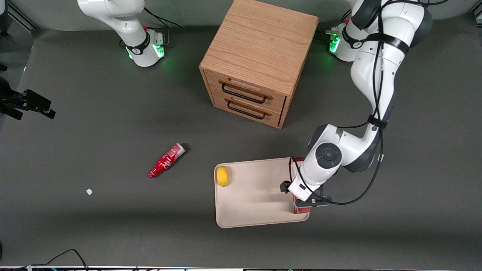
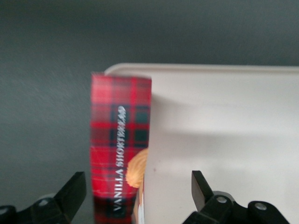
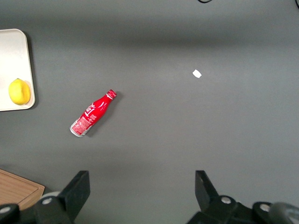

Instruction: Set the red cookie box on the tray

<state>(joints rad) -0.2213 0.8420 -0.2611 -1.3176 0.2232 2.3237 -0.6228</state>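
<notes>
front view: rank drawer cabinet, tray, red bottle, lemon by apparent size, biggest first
1. Drawer cabinet
2. Tray
3. Red bottle
4. Lemon

The cabinet stands taller, so nearness to the camera may inflate it, but it still looks largest. The gripper, open, is over the tray's edge by the red cookie box.

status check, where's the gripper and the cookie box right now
Gripper open, over the tray's working-arm edge. Red cookie box between the fingers, lying along that edge, not clamped. Lemon on tray toward the parked arm's end, clear of box.
</notes>
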